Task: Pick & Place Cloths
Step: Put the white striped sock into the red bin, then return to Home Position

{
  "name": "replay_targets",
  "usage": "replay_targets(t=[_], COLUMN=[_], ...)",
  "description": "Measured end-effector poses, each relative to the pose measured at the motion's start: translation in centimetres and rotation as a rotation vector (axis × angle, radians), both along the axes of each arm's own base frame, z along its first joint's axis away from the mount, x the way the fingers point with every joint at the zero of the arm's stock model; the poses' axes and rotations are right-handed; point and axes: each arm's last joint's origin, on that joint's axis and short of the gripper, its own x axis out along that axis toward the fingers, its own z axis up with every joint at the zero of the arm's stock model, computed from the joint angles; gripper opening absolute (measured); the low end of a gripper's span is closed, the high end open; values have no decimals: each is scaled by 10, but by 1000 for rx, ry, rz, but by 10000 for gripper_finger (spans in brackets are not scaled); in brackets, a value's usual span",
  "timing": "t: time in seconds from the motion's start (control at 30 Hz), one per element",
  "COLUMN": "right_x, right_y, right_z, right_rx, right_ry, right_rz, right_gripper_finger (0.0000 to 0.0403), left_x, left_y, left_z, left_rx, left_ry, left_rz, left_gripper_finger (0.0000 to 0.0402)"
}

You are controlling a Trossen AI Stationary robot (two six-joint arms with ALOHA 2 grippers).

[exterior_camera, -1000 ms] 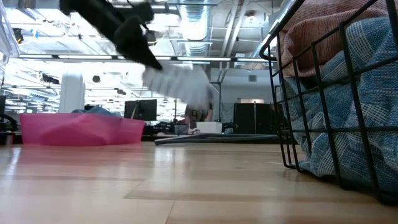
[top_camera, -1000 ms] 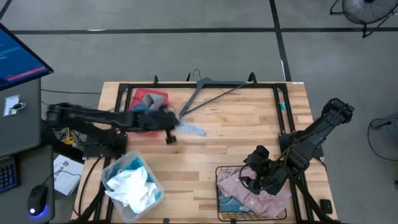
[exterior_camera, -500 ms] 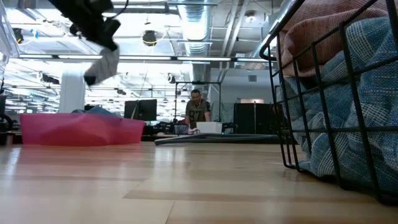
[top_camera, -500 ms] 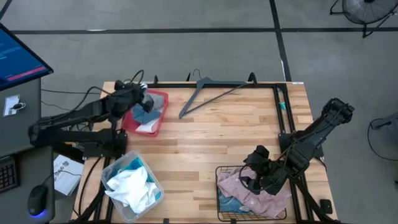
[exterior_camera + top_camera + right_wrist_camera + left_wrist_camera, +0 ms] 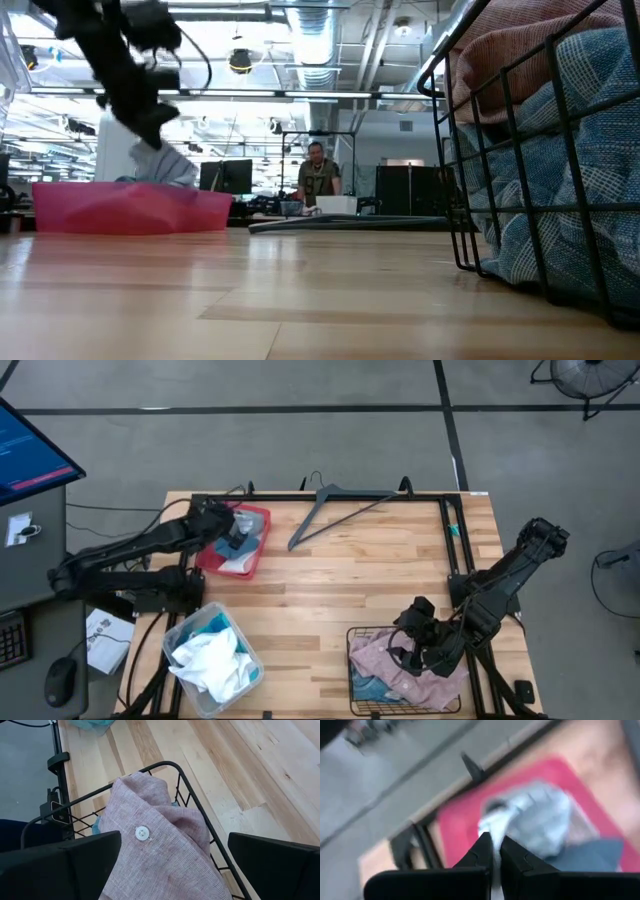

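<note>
From overhead, the left hand (image 5: 232, 532) is hanging over the red tray (image 5: 256, 547) at the far left of the wooden surface (image 5: 350, 580), pinched tight on a pale grey cloth (image 5: 236, 549) that is trailing into the tray. The right hand (image 5: 412, 645) is waiting, spread wide and holding nothing, over a wire basket (image 5: 360, 632) of pink cloth (image 5: 400, 670). A clear bin (image 5: 190, 630) near the front is holding white and turquoise cloths (image 5: 212, 656).

From surface level, the grey cloth (image 5: 165, 165) is dangling just above the tray's rim (image 5: 130, 205).

From the left wrist, the fingers (image 5: 482, 852) are clamping the cloth (image 5: 535, 817) above the tray's red floor (image 5: 465, 820). If released off-centre, a fold could be draping over the rim and sliding out, or the fabric could be snagging on the fingers.

From the right wrist, a buttoned pink cloth (image 5: 160, 855) is heaping above the basket wire (image 5: 192, 802); it could be spilling over.
</note>
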Motion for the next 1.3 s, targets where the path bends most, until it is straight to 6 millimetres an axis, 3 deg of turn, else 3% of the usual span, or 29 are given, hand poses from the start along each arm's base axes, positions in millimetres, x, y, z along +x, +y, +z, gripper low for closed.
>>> replay_targets(t=[0.13, 0.4, 0.57, 0.8, 0.93, 1.07, 1.2, 1.3], right_x=[0, 0, 0, 0, 1, 5, 14, 20], right_y=[0, 0, 0, 0, -1, -6, -16, -24], right_z=[0, 0, 0, 0, 0, 1, 2, 3], right_rx=[-1, -5, -6, -6, -8, -29, -84, -88], right_ry=[0, 1, 1, 1, 1, -23, -88, -89], right_rz=[1, 5, 5, 6, 4, -35, -125, -165], right_gripper_finger=[363, 363, 363, 363, 363, 363, 363, 363], left_x=[1, 11, 12, 9, 9, 7, 1, -5], left_y=[2, 5, 3, -1, -3, -8, -16, -26], left_z=[-24, -37, -36, -29, -8, 26, 66, 95], left_rx=[-150, -257, -308, -319, -341, -323, -242, -123], left_ry=[9, 20, -19, -101, -260, -418, -597, -761], left_rz=[-59, -128, -200, -197, -206, -295, -414, -522], left_gripper_finger=[1, 34, 104, 237, 288, 301, 282, 235])
